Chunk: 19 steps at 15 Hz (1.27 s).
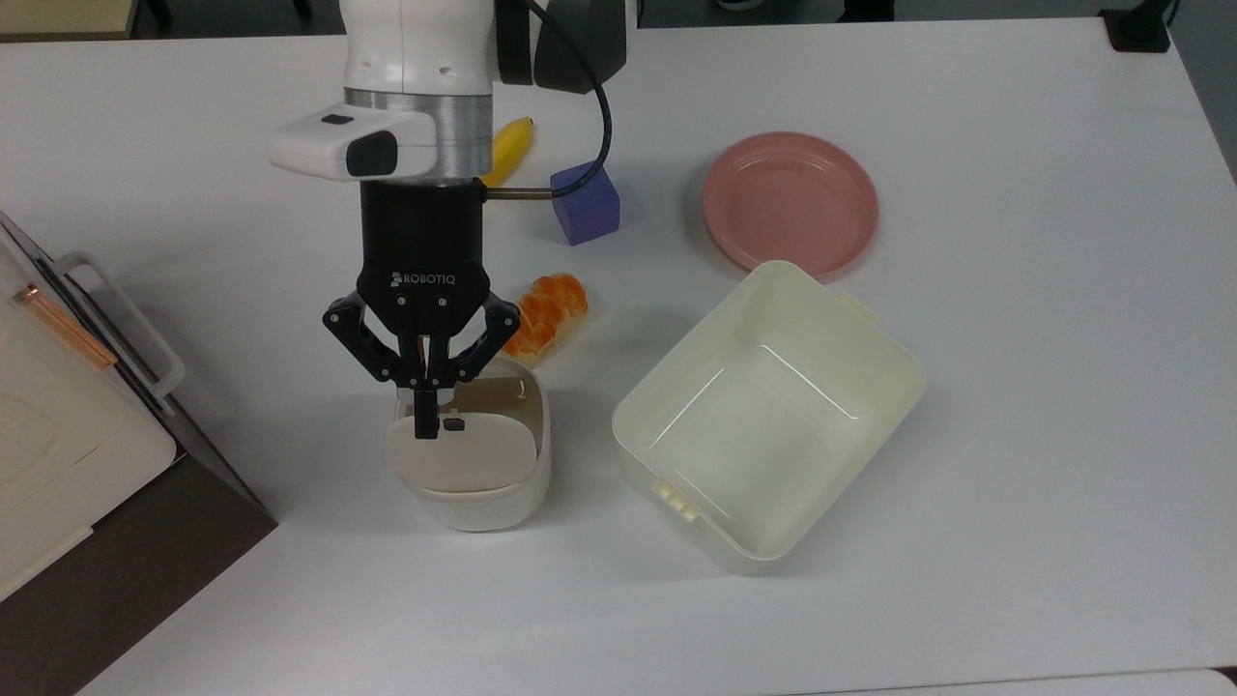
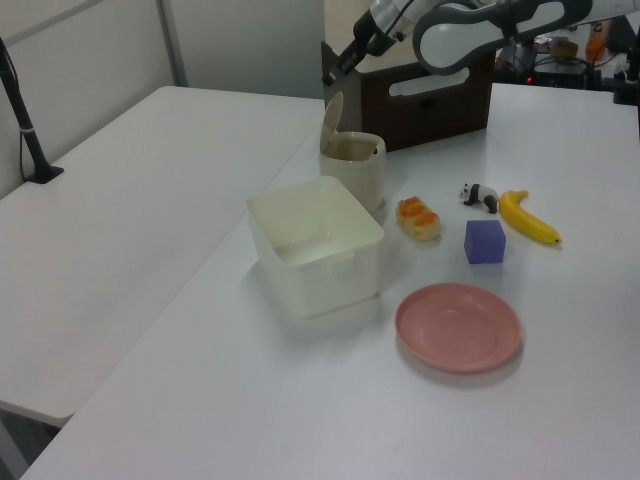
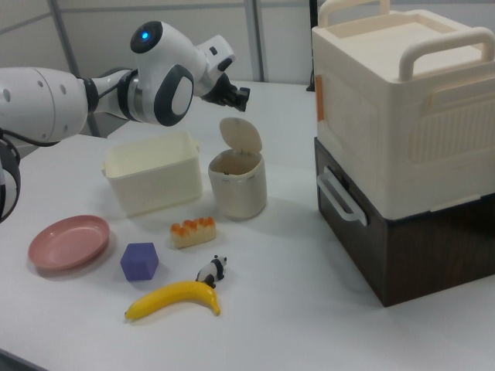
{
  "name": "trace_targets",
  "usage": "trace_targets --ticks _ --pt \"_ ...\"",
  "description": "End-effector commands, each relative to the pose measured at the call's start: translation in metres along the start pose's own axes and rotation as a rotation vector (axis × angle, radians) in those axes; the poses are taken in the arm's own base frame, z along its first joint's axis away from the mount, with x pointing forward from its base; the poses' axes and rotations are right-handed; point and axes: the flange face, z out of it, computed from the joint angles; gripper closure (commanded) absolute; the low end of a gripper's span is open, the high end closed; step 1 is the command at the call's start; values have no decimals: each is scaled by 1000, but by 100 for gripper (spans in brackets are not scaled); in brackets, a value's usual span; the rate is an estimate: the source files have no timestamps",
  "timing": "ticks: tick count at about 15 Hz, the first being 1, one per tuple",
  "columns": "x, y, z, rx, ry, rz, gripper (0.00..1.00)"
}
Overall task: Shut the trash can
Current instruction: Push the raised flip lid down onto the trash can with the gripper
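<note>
Partly hidden behind the gripper [image 1: 422,425] in the top view, the trash can [image 1: 480,483] stands on the white table [image 1: 1015,435], just left of the lidless tub [image 1: 773,416], with its lid [image 3: 240,136] raised upright. Reaching down from the top view's far side, the arm holds its fingers pressed together above the lid's upper edge.

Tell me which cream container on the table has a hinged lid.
The small cream plastic trash can, its beige lid raised, below the gripper. The larger rectangular cream tub has none.
</note>
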Motion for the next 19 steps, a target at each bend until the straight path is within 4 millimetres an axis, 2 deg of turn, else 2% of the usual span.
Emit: trace_targets --ticks 1,9,14,19 --pt "-2 0 4 13 -30 -2 100" --pt "-14 -9 8 33 -179 -17 100" --pt "-34 -14 16 54 -343 -24 100" --pt "-53 -18 28 64 -425 -26 100"
